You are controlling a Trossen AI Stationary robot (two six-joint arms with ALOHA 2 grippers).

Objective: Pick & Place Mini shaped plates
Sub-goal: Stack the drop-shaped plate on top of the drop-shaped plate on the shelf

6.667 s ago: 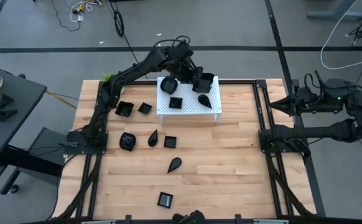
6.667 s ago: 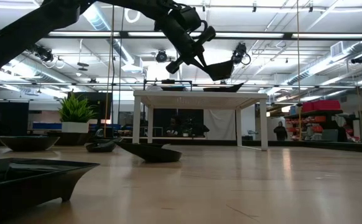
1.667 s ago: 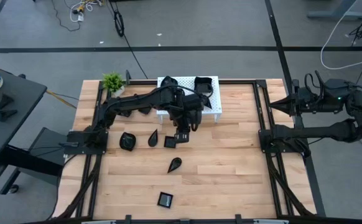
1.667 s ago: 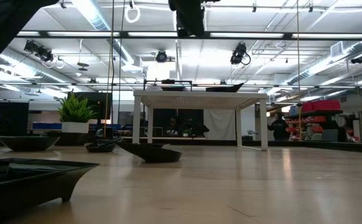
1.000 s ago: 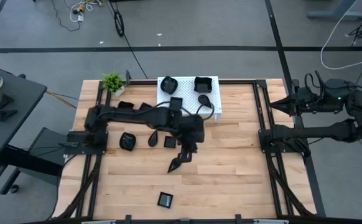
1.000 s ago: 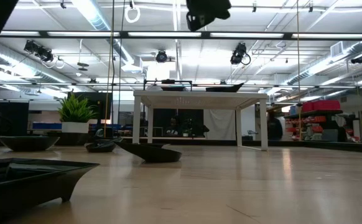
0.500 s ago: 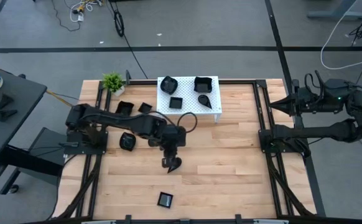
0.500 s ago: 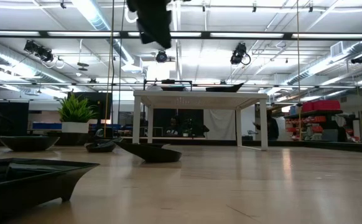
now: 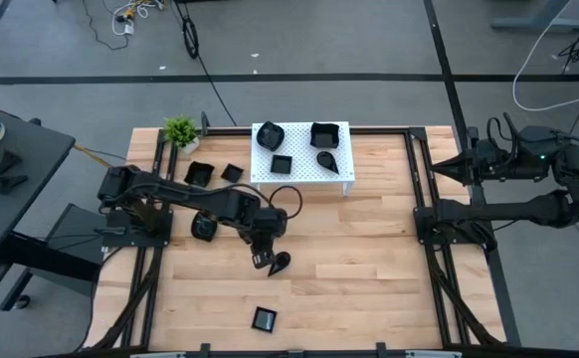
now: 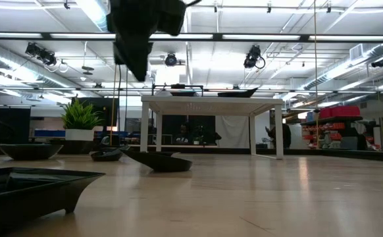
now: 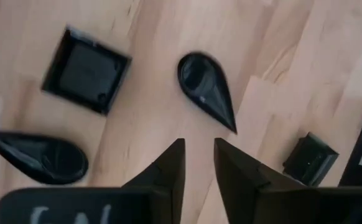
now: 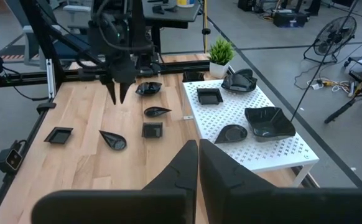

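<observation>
hovering the left tool (image 9: 260, 261), fingers slightly parted and holding nothing, over the teardrop plate (image 9: 279, 262) lying on the counter (image 9: 369, 268) below the stand (image 9: 299, 164). likely approaching to pick; needing descent and straddling of the rim. right tool (image 9: 447, 167) parked, pressed together.

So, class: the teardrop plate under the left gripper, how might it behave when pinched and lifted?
The teardrop plate looks rigid and glossy, so it may slip between the fingers. Its thin rim and tapered point probably let it swivel if pinched off-centre. It seems small and shallow, likely light.
</observation>
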